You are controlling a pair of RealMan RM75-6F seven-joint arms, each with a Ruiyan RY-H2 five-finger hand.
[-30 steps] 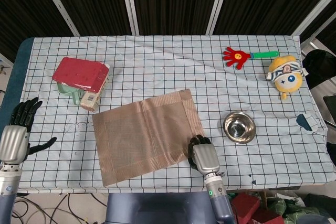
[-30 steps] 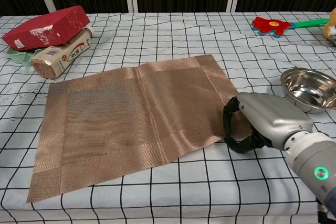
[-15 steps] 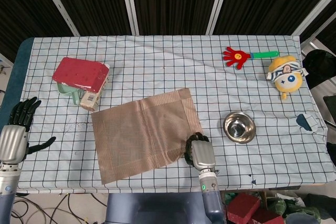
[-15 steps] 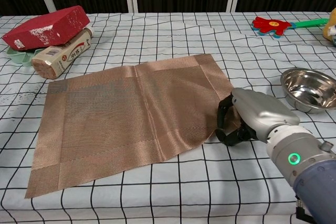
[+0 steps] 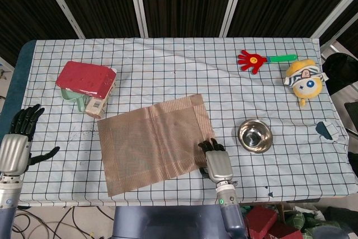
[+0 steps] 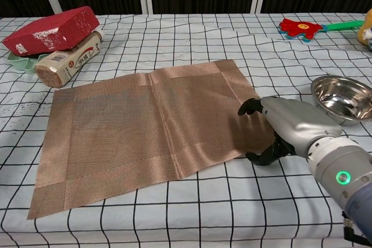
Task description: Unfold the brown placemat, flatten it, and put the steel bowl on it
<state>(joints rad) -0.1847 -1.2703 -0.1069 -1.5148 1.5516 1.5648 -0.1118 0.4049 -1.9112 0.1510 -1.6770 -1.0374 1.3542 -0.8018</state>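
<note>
The brown placemat [image 5: 154, 144] lies unfolded at centre frame, long axis running left to right and slightly tilted. The right hand [image 5: 215, 163] rests on its lower right corner, fingers stretched forward over the weave, holding nothing. The steel bowl [image 5: 255, 136] sits just right of that hand, off the mat. The left hand [image 5: 15, 146], fingers spread, waits at far left in the head view; the chest view omits it but shows a faint centre crease.

Red box [image 5: 85, 78] on a cylindrical packet [image 5: 101, 99] and green dish [image 5: 70, 95], far up-left of right hand. Red hand clapper toy [image 5: 262, 59], yellow plush [image 5: 304, 80] far up-right of it. All on checked tablecloth [image 5: 168, 65].
</note>
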